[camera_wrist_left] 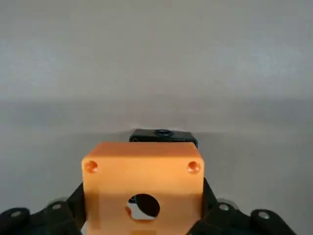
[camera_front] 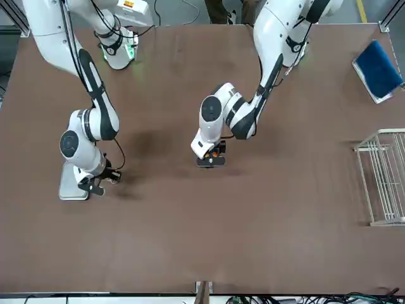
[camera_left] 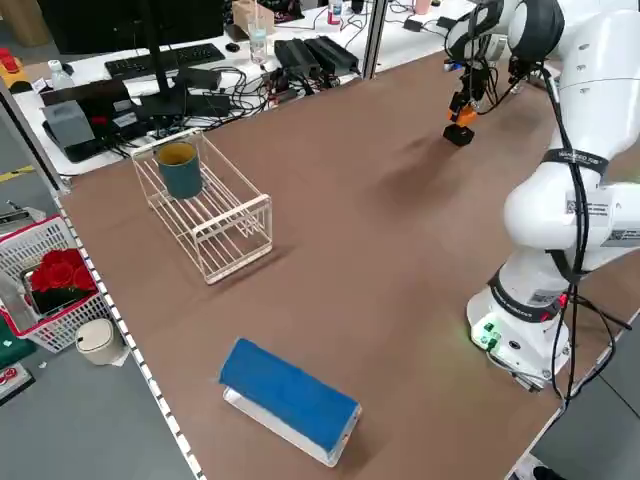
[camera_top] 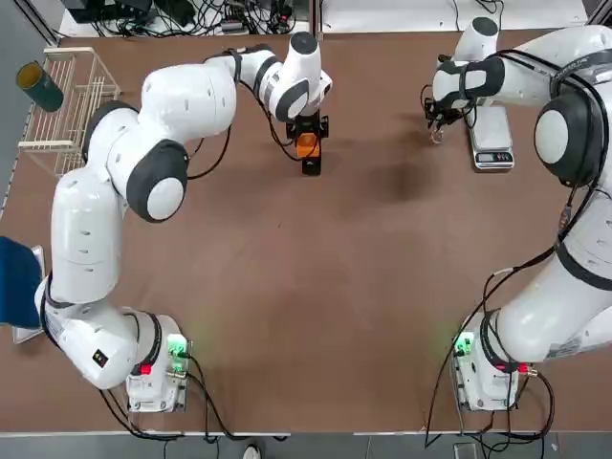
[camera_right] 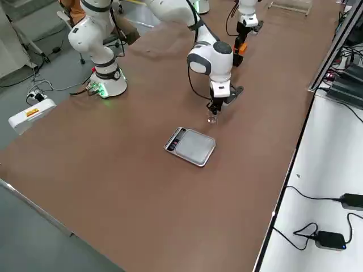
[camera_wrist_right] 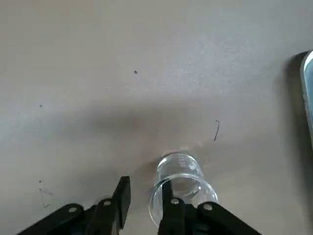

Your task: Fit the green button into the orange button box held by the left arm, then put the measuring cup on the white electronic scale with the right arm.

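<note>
My left gripper [camera_top: 307, 140] is at the far middle of the table, shut on the orange button box [camera_wrist_left: 143, 183]. The box's round hole faces the wrist camera and nothing green shows in it. The green button is not in view. A black block [camera_wrist_left: 163, 135] lies right beside the box. At the far right, my right gripper [camera_wrist_right: 146, 203] is down at the clear measuring cup [camera_wrist_right: 182, 181], which stands upright on the table. One finger [camera_wrist_right: 172, 208] is at the cup's rim. The other finger [camera_wrist_right: 122, 196] stands outside it with a gap. The white electronic scale [camera_top: 491, 139] lies just to the right, its plate bare.
A wire rack [camera_top: 67, 96] with a dark green cup [camera_top: 38, 86] in it stands at the far left. A blue-topped block [camera_left: 290, 398] lies at the left edge. A desk with cables [camera_left: 250, 70] runs beyond the table's far side.
</note>
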Robot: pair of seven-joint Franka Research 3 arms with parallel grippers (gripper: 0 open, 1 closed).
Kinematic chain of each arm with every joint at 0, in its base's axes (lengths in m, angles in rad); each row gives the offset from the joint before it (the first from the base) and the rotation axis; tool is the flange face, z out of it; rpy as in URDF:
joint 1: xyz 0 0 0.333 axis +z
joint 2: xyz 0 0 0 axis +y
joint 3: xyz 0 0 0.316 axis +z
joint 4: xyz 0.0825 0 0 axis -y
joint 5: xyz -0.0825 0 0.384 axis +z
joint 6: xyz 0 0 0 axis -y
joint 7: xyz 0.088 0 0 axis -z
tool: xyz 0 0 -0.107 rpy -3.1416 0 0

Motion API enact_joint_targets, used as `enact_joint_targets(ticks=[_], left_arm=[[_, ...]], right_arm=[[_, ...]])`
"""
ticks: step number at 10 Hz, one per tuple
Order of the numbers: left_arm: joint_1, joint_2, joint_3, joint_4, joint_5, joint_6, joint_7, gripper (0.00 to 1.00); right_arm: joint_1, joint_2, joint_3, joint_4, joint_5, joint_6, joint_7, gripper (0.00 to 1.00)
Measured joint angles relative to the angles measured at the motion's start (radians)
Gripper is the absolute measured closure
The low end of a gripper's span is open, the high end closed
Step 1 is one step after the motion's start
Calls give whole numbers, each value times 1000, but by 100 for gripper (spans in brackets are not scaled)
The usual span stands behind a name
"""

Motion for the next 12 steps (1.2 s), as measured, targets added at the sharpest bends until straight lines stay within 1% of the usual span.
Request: enact_joint_targets(ticks=[1,4,5,6,8,12], left_arm=[[0,0,0,1,0,0,0,14],[0,0,0,7,0,-6,0,14],[0,0,0,7,0,-7,-1,14],[0,0,0,7,0,-8,-1,14],[-3,0,-1,8,0,-9,-1,14],[-7,1,-3,13,0,-11,-15,14]], right_arm=[[0,0,0,0,0,0,0,71],[0,3,-1,0,0,4,0,77],[-1,4,-1,0,0,5,0,82],[-1,5,-1,0,0,6,0,84],[-2,6,-2,0,0,6,0,86],[-2,6,-2,0,0,3,-1,89]])
